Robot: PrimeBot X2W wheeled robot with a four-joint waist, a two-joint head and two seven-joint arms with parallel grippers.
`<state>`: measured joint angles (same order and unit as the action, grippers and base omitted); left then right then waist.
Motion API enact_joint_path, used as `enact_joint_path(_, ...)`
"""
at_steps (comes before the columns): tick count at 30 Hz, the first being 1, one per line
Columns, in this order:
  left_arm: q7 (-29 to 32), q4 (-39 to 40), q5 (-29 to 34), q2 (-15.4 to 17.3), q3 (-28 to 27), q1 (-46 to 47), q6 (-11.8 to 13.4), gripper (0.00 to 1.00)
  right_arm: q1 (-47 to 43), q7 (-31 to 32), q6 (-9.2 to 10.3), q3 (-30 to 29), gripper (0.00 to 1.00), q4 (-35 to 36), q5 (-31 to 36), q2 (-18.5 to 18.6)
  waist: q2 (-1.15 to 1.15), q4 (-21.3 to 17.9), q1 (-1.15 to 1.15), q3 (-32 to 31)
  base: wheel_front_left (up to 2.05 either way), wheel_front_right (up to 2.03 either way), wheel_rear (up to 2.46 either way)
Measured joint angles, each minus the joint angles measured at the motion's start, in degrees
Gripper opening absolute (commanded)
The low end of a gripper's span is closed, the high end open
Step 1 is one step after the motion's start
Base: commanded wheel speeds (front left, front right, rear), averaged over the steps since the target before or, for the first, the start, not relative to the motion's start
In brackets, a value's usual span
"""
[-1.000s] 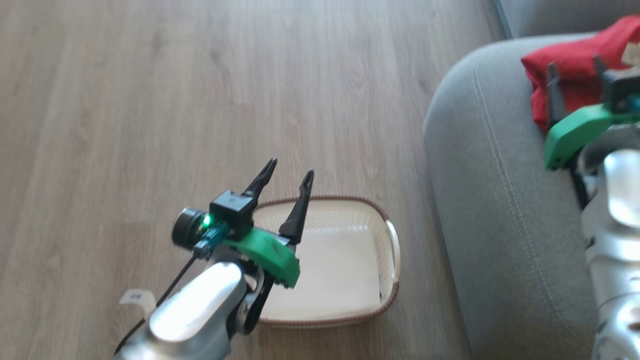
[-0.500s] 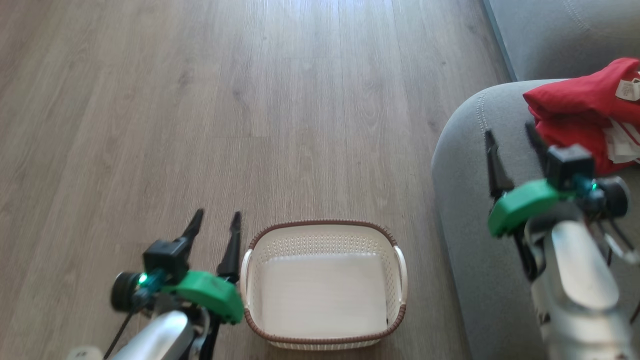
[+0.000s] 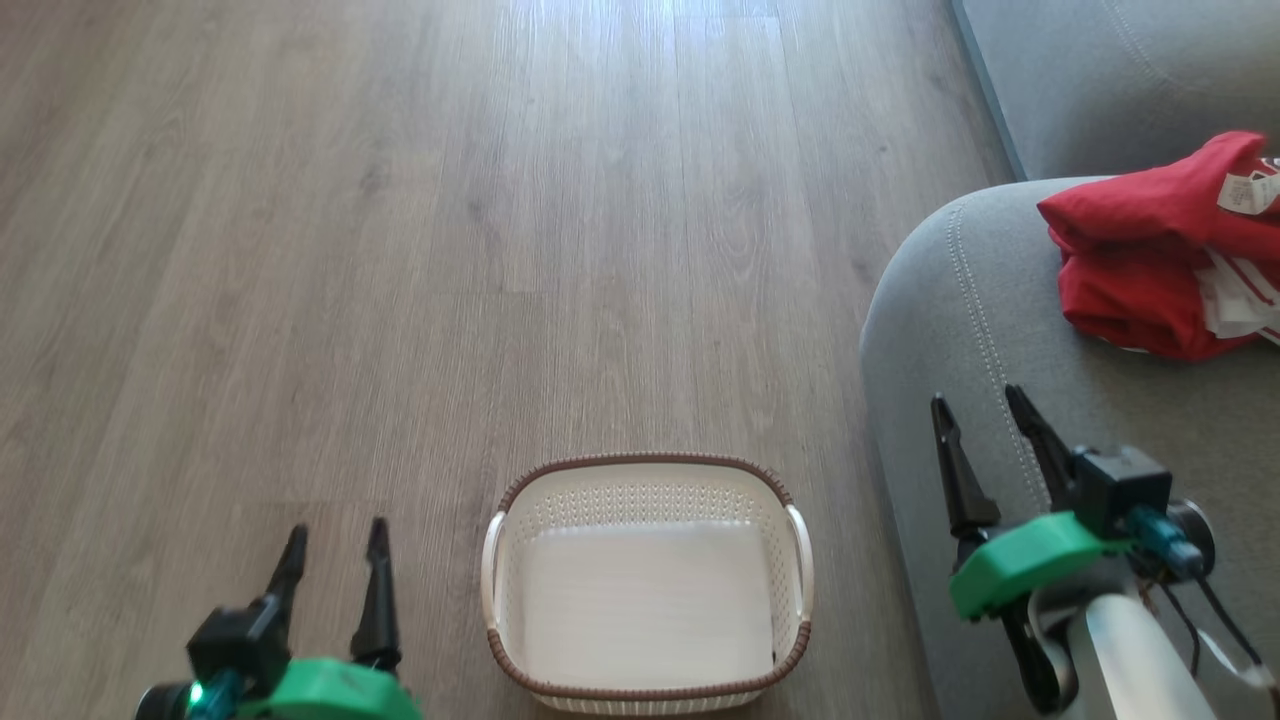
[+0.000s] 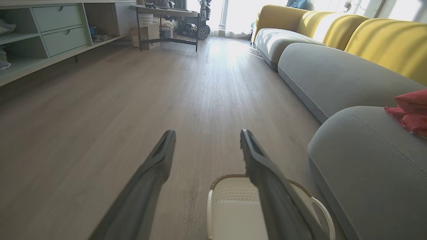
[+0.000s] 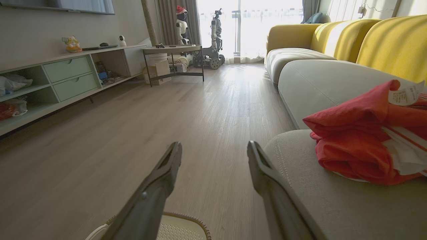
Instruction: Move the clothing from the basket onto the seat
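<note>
The red clothing point(image 3: 1150, 265) lies bunched on the grey seat point(image 3: 980, 330) at the right, its white label point(image 3: 1240, 190) and striped white trim showing. It also appears as clothing point(image 5: 363, 136) on the seat point(image 5: 333, 200) in the right wrist view and as clothing point(image 4: 410, 111) at the edge of the left wrist view. The cream basket point(image 3: 648, 475) stands on the floor with nothing in it. My right gripper point(image 3: 975, 405) hangs open over the seat's front edge, apart from the clothing. My left gripper point(image 3: 335, 535) is open, left of the basket point(image 4: 233, 178).
Wood floor point(image 3: 400, 250) stretches ahead and to the left. A second grey cushion point(image 3: 1090, 70) lies beyond the seat. Far off are yellow sofa backs point(image 5: 383, 43), a shelf unit with drawers point(image 5: 66, 76), a small table point(image 5: 173, 50) and parked robots point(image 5: 217, 33).
Both arms have pulled back toward the lower corners. The right gripper has come off the clothing, which stays on the seat. The head view has shifted as well.
</note>
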<state>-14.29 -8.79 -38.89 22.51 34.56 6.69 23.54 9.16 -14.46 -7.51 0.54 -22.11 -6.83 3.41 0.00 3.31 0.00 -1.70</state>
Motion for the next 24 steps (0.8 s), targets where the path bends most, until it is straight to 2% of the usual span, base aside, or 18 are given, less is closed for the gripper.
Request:
enact_joint_path(6, 0.0, 3.6, 2.8, 0.0, -4.9, -5.6, 0.6, 1.00, -2.8, 0.0, 0.00, 0.1, 1.00, 2.7, -0.3, -0.1, 0.00, 0.2, 0.00, -0.5, 0.00, 0.00, 0.00)
enact_joint_path(17, 0.0, 4.4, 5.4, -0.5, -10.2, -9.3, -1.9, 1.00, -5.4, 0.0, 0.00, 0.0, 1.00, 5.3, -0.8, -0.2, 0.00, 0.6, 0.00, -0.8, 0.00, 0.00, 0.00)
enact_joint_path(24, 0.0, 4.2, 5.9, -2.0, -12.4, -11.5, -3.3, 1.00, -6.6, 0.0, 0.00, -0.1, 1.00, 5.9, -1.4, -0.3, 0.00, 0.3, 0.00, -1.2, 0.00, 0.00, 0.00)
